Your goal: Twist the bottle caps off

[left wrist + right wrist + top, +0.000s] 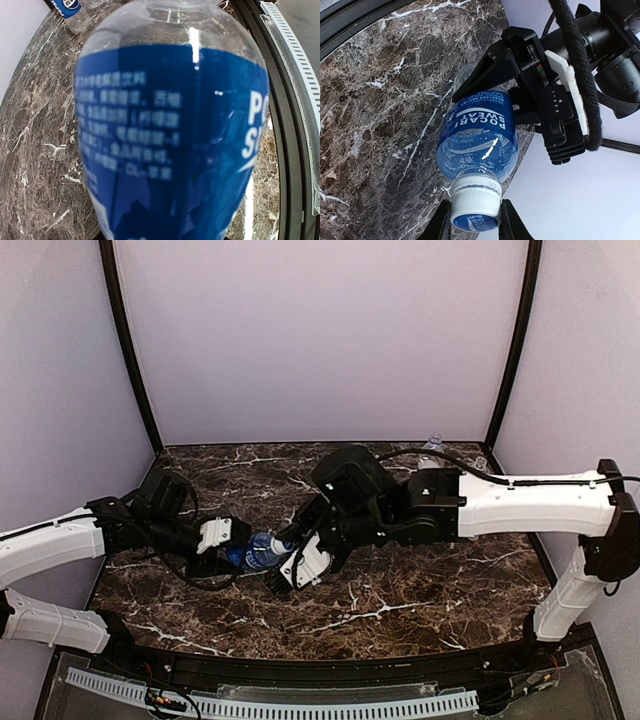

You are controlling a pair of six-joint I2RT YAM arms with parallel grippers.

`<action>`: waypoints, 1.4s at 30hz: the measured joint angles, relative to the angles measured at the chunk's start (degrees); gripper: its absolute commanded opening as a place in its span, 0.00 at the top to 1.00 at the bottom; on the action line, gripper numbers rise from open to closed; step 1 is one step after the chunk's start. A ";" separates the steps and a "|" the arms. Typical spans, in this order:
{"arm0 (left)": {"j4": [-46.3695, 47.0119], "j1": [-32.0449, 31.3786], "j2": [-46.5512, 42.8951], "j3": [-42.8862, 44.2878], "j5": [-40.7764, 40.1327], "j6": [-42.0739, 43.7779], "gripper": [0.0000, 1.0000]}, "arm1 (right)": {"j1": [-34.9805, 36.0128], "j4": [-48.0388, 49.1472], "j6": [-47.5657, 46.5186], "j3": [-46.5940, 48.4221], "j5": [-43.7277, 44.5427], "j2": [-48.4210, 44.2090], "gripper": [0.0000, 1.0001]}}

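Note:
A small clear bottle with a blue label [256,553] is tilted cap end up above the marble table, held between both arms. My left gripper [232,548] is shut on its body; the label fills the left wrist view [170,140] and hides that gripper's fingers. In the right wrist view the bottle [480,130] points its white cap with a blue top [474,207] at the camera. My right gripper [476,222] is shut on that cap, one finger on each side. The left gripper's black fingers [485,75] clamp the bottle's far end.
A Pepsi-labelled bottle [70,10] stands at the back right of the table. A clear bottle [432,448] stands at the back right by the wall. The table's black rim [287,125] runs along the near side.

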 measured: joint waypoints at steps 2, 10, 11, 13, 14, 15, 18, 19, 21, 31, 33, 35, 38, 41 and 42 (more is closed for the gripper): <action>0.15 0.00 0.00 0.00 -0.11 -0.02 0.71 | 0.02 2.01 -1.07 -1.57 0.31 -0.63 0.55; 4.44 -0.46 -1.16 0.44 2.82 -1.81 0.71 | 0.20 10.03 0.68 -2.78 1.51 -0.92 0.14; 4.72 -0.46 -1.22 0.44 2.82 -1.95 0.71 | 0.15 11.06 1.38 -3.32 1.53 -1.36 0.03; 5.62 -0.61 -1.22 0.44 2.82 -2.14 0.71 | 0.02 12.74 4.02 -4.28 1.42 -2.45 0.01; 6.36 -0.63 -1.22 0.44 2.56 -2.25 0.71 | -0.26 13.60 5.73 -4.63 1.07 -3.06 0.01; 7.37 -0.68 -1.22 0.44 1.92 -2.38 0.71 | -0.52 14.36 7.98 -4.76 0.52 -3.76 0.01; 12.74 -0.81 -1.33 -0.24 -2.23 -2.91 0.71 | -2.21 14.97 18.10 -3.93 -2.93 -6.16 0.01; 15.10 -0.83 -1.36 -0.81 -4.26 -2.99 0.71 | -3.34 14.69 22.69 -2.73 -4.74 -6.62 0.01; 20.63 -0.85 -1.49 -2.47 -9.27 -3.15 0.71 | -6.25 13.64 32.85 1.14 -8.50 -6.82 0.01; 39.50 -0.96 -0.98 -5.75 -28.79 0.15 0.72 | -20.37 7.80 84.54 17.03 -18.16 0.90 0.14; 40.92 -1.01 -0.81 -5.97 -30.91 1.03 0.72 | -20.55 5.62 89.81 17.00 -19.63 3.10 0.08; 41.77 -1.03 -0.68 -6.10 -32.13 1.81 0.72 | -20.26 4.13 92.96 17.00 -21.33 5.05 0.07; 42.56 -1.03 -0.55 -6.32 -33.20 2.58 0.72 | -19.63 2.14 95.32 17.09 -23.37 7.15 0.08; 42.58 -1.16 -0.44 -6.51 -33.62 2.84 0.73 | -18.67 0.92 95.67 18.12 -23.69 8.04 0.18; 42.60 -1.20 -0.31 -6.51 -33.64 2.97 0.73 | -18.34 0.61 95.73 18.67 -23.85 8.22 0.23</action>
